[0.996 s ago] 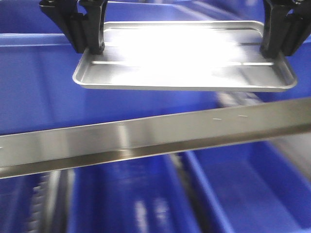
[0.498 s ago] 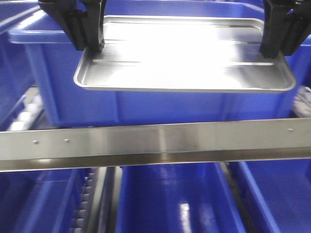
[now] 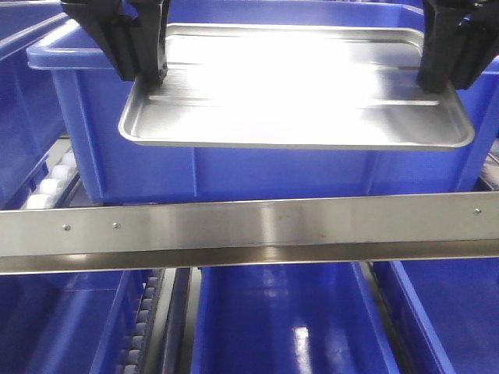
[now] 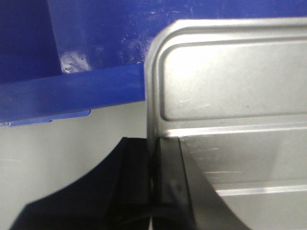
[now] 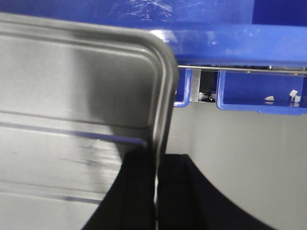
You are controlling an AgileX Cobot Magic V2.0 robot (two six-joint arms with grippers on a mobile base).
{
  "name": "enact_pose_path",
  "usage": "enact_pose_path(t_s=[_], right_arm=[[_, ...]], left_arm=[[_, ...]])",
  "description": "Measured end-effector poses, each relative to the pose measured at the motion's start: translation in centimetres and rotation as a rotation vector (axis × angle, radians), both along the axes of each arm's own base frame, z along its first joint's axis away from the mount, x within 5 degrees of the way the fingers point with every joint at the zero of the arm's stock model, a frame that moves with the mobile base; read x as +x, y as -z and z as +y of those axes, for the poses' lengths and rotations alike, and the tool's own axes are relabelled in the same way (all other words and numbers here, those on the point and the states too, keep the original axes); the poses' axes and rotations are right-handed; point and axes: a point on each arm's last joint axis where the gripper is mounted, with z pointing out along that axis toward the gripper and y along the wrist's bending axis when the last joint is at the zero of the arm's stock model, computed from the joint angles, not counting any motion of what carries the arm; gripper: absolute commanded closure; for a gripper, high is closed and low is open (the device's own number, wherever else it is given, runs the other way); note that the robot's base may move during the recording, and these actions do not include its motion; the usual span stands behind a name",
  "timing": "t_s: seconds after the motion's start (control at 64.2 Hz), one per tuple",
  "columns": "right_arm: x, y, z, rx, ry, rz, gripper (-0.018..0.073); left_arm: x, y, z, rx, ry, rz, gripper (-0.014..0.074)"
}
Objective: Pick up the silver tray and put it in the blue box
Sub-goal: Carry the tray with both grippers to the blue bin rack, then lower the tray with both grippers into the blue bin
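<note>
The silver tray (image 3: 296, 89) is shiny, with a rolled rim and two long ridges, and hangs level in the air between my grippers. My left gripper (image 3: 140, 58) is shut on its left rim, seen close in the left wrist view (image 4: 152, 163). My right gripper (image 3: 448, 62) is shut on its right rim, seen in the right wrist view (image 5: 157, 182). The blue box (image 3: 234, 167) stands just behind and below the tray; the tray's far part lies over the box's opening. The box rim also shows in the left wrist view (image 4: 72, 93) and in the right wrist view (image 5: 230, 40).
A steel rail (image 3: 249, 234) crosses the view in front of the box. Other blue boxes sit below it (image 3: 288, 327) and at the left (image 3: 23, 117). A roller track (image 3: 54, 179) runs at the left.
The blue box and the rail have shifted in the view as the robot moved; the box is now centred behind the tray. The tray stays held the same way.
</note>
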Motion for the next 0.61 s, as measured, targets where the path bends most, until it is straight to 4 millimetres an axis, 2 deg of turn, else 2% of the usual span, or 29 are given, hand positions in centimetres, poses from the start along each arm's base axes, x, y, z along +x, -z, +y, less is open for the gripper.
enact_pose_path(t_s=[0.607], right_arm=[[0.0,0.0,0.0,0.0,0.0,0.0,0.05]], left_arm=[[0.0,0.0,0.0,0.0,0.0,0.0,0.0701]])
